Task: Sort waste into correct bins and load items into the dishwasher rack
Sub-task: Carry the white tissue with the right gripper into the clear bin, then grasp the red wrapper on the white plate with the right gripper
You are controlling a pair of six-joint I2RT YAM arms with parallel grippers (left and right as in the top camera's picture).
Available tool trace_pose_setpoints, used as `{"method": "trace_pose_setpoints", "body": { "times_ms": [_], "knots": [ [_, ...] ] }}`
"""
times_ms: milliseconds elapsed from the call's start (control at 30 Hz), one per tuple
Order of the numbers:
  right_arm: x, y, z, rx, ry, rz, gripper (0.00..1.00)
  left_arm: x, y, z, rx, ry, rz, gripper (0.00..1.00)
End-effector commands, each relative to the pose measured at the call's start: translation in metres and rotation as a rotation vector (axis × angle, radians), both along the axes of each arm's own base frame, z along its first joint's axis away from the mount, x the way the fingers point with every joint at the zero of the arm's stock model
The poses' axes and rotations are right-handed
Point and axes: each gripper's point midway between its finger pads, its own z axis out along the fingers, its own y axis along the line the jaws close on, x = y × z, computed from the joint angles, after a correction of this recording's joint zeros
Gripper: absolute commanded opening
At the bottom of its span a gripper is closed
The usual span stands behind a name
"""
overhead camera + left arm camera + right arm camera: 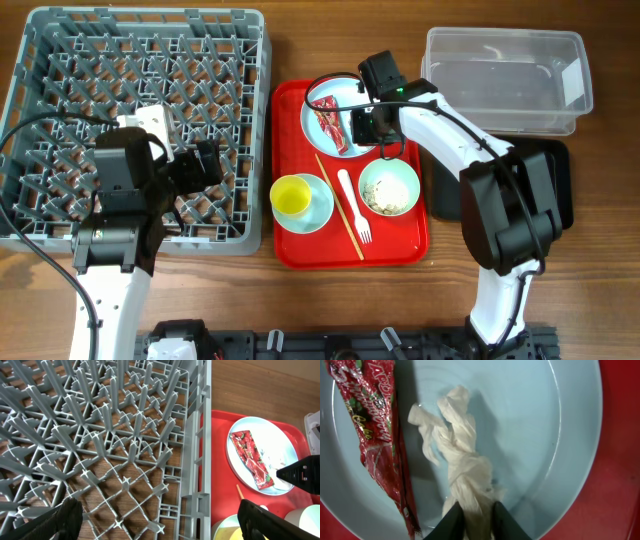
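My right gripper (474, 521) is shut on the white crumpled scrap (460, 460), over the pale blue plate (555, 435) on the red tray; it shows in the overhead view (362, 122) too. The red snack wrapper (375, 430) lies on the plate (318, 102) beside the scrap. My left gripper (160, 520) is open and empty over the grey dishwasher rack (60, 60), near its right wall. A bowl with rice leftovers (389, 187), the yellow cup (290, 195) in another bowl (318, 207), the white fork (355, 205) and the chopstick (338, 205) lie on the tray.
The red serving tray (400, 250) sits between the rack and the bins. The clear tub (505, 80) stands at the back right. The black tray (560, 200) lies in front of it, partly under my right arm.
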Motion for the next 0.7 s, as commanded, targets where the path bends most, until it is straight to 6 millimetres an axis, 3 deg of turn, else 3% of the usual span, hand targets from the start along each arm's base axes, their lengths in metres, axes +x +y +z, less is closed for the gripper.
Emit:
{"method": "trace_pose_setpoints", "body": {
  "times_ms": [0,133,233,367,433,533,600,667],
  "knots": [
    [0.003,-0.004,-0.001,-0.022,-0.001,-0.019,0.06,0.002,-0.002,0.013,-0.012,-0.034,-0.005,1.0],
    [0.012,-0.002,0.027,0.001,-0.055,-0.017,0.04,0.002,-0.002,0.013,-0.012,-0.035,-0.005,1.0],
    [0.029,-0.011,0.074,0.041,-0.169,-0.049,0.04,0.002,-0.002,0.013,-0.012,-0.035,-0.005,1.0],
    [0.05,-0.058,0.135,0.036,-0.33,-0.169,0.04,0.002,-0.002,0.013,-0.012,-0.034,-0.005,1.0],
    [0.057,-0.107,0.161,0.001,-0.397,-0.327,0.04,0.002,-0.002,0.013,-0.012,-0.035,-0.005,1.0],
    [0.064,-0.152,0.168,-0.02,-0.425,-0.448,0.06,0.002,-0.002,0.013,-0.012,-0.034,-0.005,1.0],
    [0.066,-0.173,0.16,-0.034,-0.409,-0.488,0.09,0.002,-0.002,0.013,-0.012,-0.034,-0.005,1.0],
    [0.067,-0.182,0.155,-0.044,-0.398,-0.501,0.28,0.002,-0.002,0.013,-0.012,-0.035,-0.005,1.0]
  ]
}}
